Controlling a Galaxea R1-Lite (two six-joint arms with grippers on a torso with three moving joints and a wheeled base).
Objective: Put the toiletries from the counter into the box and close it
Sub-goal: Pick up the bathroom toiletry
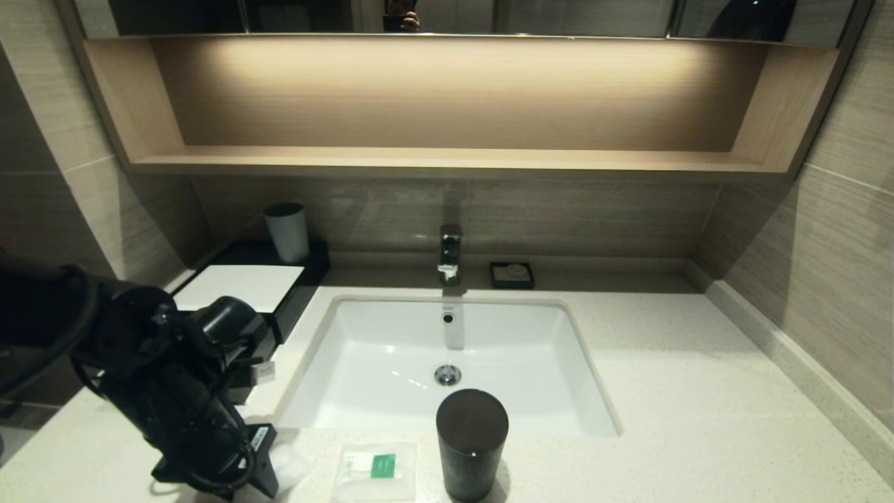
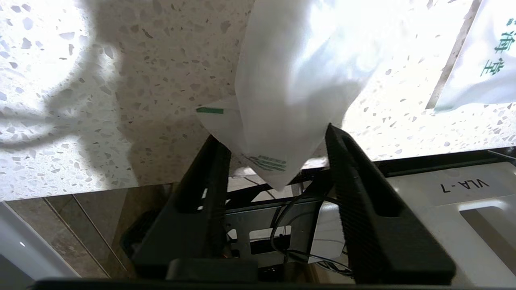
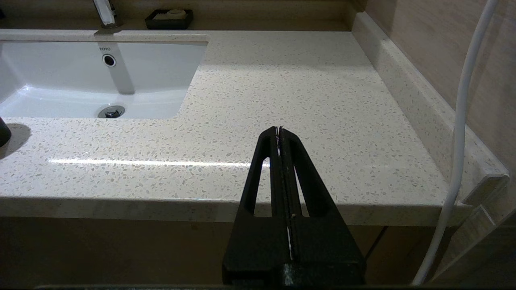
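Observation:
My left gripper (image 2: 274,137) is open low over the counter's front left edge, also shown in the head view (image 1: 260,469). Its fingers stand either side of a small clear packet (image 2: 294,76), which lies on the counter (image 1: 698,391) with one corner past the edge; in the head view the packet (image 1: 292,462) lies just right of the gripper. The square white sachet with green label (image 1: 377,467) lies right of it, also in the left wrist view (image 2: 483,52). The black box (image 1: 311,269) with white top panel (image 1: 241,286) stands back left, its front hidden by my arm. The toothbrush sleeve is out of view. My right gripper (image 3: 279,129) is shut and empty before the counter's right front edge.
A tall dark cup (image 1: 471,440) stands at the front, right of the sachet. A white cup (image 1: 286,230) stands on the box's back. The sink (image 1: 391,363), tap (image 1: 450,253) and soap dish (image 1: 512,274) lie behind. A wall runs along the right.

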